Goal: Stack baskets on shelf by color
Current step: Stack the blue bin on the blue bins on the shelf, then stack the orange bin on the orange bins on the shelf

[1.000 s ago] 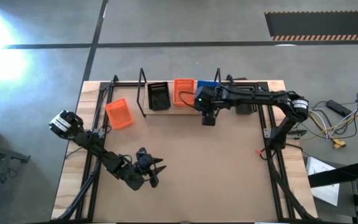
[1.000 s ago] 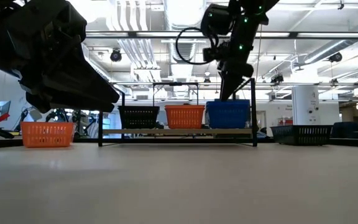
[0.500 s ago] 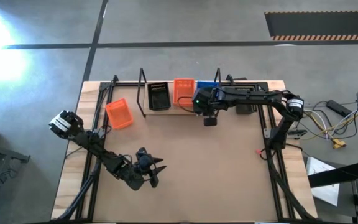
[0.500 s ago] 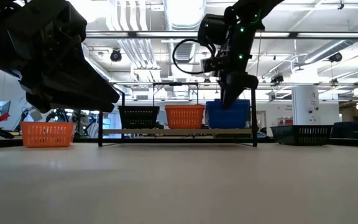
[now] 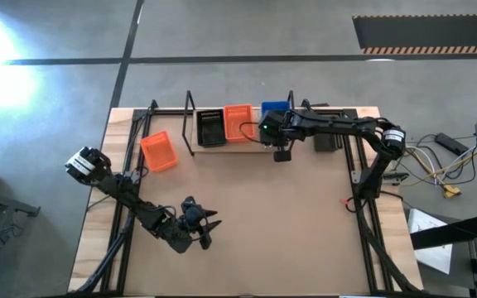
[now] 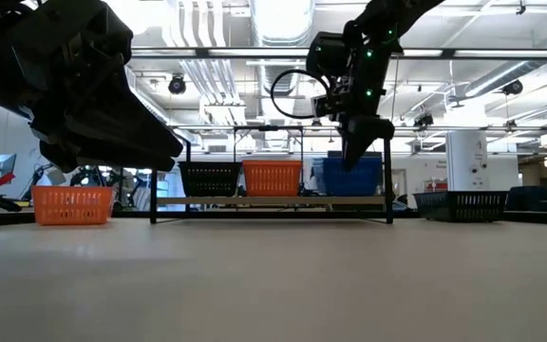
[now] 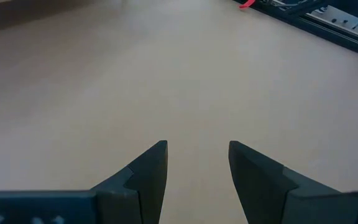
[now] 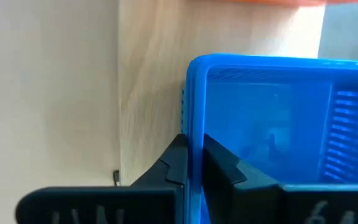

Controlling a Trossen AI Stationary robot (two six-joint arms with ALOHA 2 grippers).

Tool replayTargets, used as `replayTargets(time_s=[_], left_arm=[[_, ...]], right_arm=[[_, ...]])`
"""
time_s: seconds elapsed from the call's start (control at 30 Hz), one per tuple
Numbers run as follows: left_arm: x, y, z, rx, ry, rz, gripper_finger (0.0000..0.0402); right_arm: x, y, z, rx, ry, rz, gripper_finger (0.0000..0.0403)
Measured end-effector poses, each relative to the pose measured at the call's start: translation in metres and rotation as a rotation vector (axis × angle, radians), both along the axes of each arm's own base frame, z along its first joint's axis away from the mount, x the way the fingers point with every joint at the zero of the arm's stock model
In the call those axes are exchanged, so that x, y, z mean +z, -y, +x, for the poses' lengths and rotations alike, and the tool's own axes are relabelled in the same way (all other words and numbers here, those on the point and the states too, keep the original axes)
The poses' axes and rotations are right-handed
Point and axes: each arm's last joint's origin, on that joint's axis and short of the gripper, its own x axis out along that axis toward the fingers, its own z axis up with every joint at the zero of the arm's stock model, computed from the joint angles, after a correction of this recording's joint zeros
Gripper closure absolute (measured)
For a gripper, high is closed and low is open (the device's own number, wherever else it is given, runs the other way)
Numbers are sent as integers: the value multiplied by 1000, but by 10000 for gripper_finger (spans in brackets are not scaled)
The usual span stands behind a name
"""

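Three baskets stand on the shelf (image 6: pixel 273 201) at the table's far edge: black (image 5: pixel 212 128), orange (image 5: pixel 238 122) and blue (image 5: pixel 277 108), with the black and orange ones close together. My right gripper (image 8: pixel 194 140) reaches down from above and is shut on the blue basket (image 8: pixel 272 137). The low view shows that gripper (image 6: pixel 357 142) just over the blue basket (image 6: pixel 368 180). Near the front left, my left gripper (image 7: pixel 197 162) hangs open over bare tabletop. My right gripper pinches the blue basket's near wall at its rim (image 8: pixel 195 118). One finger (image 8: pixel 178 158) is outside and one finger (image 8: pixel 221 163) inside. The fingers point down from above. The basket stands upright on the shelf plank (image 8: pixel 151 93).
A second orange basket (image 5: pixel 158 151) lies on the table left of the shelf. A black basket (image 6: pixel 462 202) stands on the table to the shelf's right. The shelf's black wire loops (image 5: pixel 190 116) rise at its ends. Open tabletop (image 5: pixel 255 215) spreads in the middle.
My right gripper has moved toward the far edge and a little down, and has shut on the blue basket's near wall. The orange basket on the shelf has slid a little left, closer to the black one.
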Motion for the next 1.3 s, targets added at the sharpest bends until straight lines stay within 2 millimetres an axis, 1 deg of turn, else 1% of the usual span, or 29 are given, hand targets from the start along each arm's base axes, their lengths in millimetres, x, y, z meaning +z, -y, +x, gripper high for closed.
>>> replayTargets(time_s=[0.17,0.27,0.33,0.43,0.53,0.7,0.8,0.93,1.03,1.1,1.2,1.3], left_arm=[[0,0,0,-1,0,2,246],[1,1,1,-13,-7,25,246],[5,2,3,-32,-8,54,246],[18,4,7,-60,10,89,246],[34,3,7,-81,29,114,246],[60,-3,-1,-93,35,130,246],[68,-7,-7,-92,26,135,246],[75,-10,-11,-95,30,131,246],[75,-11,-13,-97,10,146,246],[80,-12,-15,-97,-22,165,246],[92,-14,-17,-87,-97,193,246],[105,-20,-25,-31,-239,211,246]], right_arm=[[0,2,-1,-42,16,9,373],[1,3,2,-42,45,0,351],[2,4,3,-40,64,-2,332],[4,5,7,-34,112,-11,300],[6,5,12,-9,175,21,272],[8,3,18,28,231,23,246],[9,1,20,53,241,12,241],[11,-2,20,70,241,7,246],[20,-6,17,54,266,10,250],[29,-12,14,35,301,16,254],[40,-28,11,13,364,55,262],[39,-57,8,49,398,163,272]])
